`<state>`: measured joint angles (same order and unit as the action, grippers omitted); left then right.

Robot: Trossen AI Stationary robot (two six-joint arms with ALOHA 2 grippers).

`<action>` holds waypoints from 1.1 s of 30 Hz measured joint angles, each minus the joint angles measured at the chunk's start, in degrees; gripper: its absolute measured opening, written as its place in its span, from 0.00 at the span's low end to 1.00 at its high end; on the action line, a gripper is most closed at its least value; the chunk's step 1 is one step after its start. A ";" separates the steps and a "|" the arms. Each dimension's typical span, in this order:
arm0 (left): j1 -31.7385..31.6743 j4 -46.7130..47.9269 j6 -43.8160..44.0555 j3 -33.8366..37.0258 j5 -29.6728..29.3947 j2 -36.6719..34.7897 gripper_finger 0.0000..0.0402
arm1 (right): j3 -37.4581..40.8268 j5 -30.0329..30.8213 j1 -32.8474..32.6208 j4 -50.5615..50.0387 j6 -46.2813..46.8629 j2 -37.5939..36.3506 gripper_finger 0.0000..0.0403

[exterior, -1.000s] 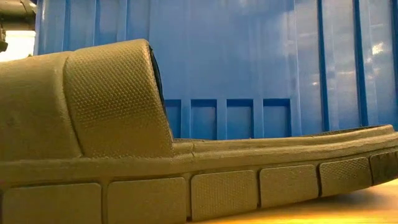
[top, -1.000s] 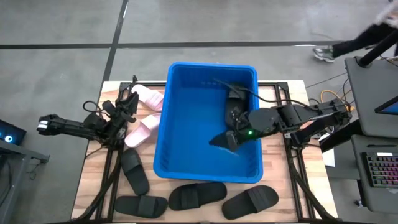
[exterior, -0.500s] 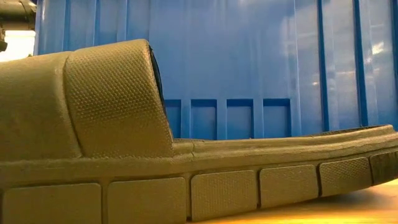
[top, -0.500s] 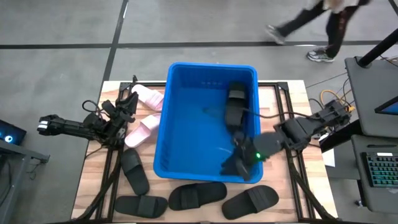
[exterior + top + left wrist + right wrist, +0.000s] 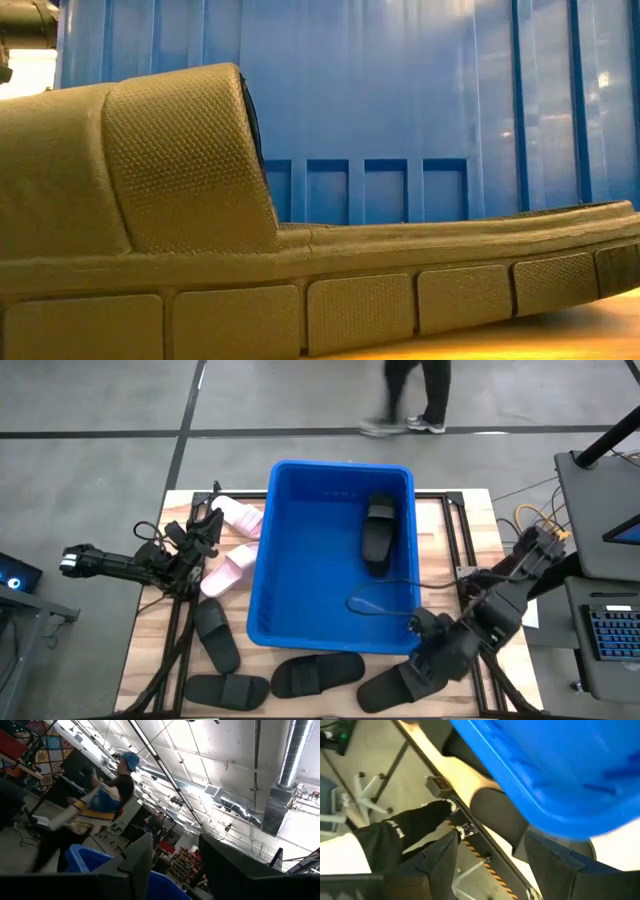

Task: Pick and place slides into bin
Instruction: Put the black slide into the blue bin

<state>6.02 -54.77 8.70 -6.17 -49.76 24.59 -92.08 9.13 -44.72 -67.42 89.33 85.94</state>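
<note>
The blue bin (image 5: pixel 300 560) stands mid-table with one black slide (image 5: pixel 378 530) lying on its floor at the far right. My right gripper (image 5: pixel 420 665) is open over the near-right black slide (image 5: pixel 395 685), just outside the bin's near right corner. In the right wrist view the gripper (image 5: pixel 492 865) looks past the bin's rim (image 5: pixel 530 795) at a black slide (image 5: pixel 495 810). My left gripper (image 5: pixel 205 525) waits open at the table's left by two pink slides (image 5: pixel 238 515) (image 5: pixel 228 568). It points up at the ceiling in its wrist view (image 5: pixel 175 870).
Three more black slides lie on the table near the bin's near side (image 5: pixel 217 635) (image 5: pixel 228 688) (image 5: pixel 318 672). One of them fills the low view (image 5: pixel 200 250) in front of the bin's wall (image 5: pixel 420 100). A loose cable (image 5: pixel 375 600) loops over the bin. A person (image 5: pixel 410 400) walks beyond the far edge.
My right gripper has left the inside of the bin and moved toward the table's near edge. It passed over the bin's near right corner and came down above the near-right black slide. The black slide in the bin has stayed put. A person has walked leftward past the far side.
</note>
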 joint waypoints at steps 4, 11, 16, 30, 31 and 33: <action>0.00 0.23 -0.01 0.00 0.02 0.14 0.37 | 2.08 2.61 -3.59 0.03 4.70 0.21 0.54; -0.01 0.30 -0.02 0.04 0.02 0.12 0.37 | 8.75 4.45 -6.75 1.28 14.06 0.12 0.54; 0.00 0.32 -0.03 0.04 0.02 0.19 0.37 | 13.97 4.00 -7.33 7.19 15.78 -0.19 0.54; 0.00 0.41 -0.06 0.04 0.01 0.23 0.37 | 28.06 4.46 -8.22 19.80 22.95 -1.42 0.54; 0.00 0.42 -0.06 0.04 0.01 0.16 0.37 | 28.62 3.25 -8.44 19.89 23.51 -1.48 0.54; -0.01 0.31 -0.06 0.04 0.02 0.12 0.37 | 29.09 3.06 -9.15 19.73 24.06 -1.46 0.54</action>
<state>6.01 -54.47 8.64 -6.13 -49.74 24.71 -62.99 12.19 -53.87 -47.69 113.40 84.48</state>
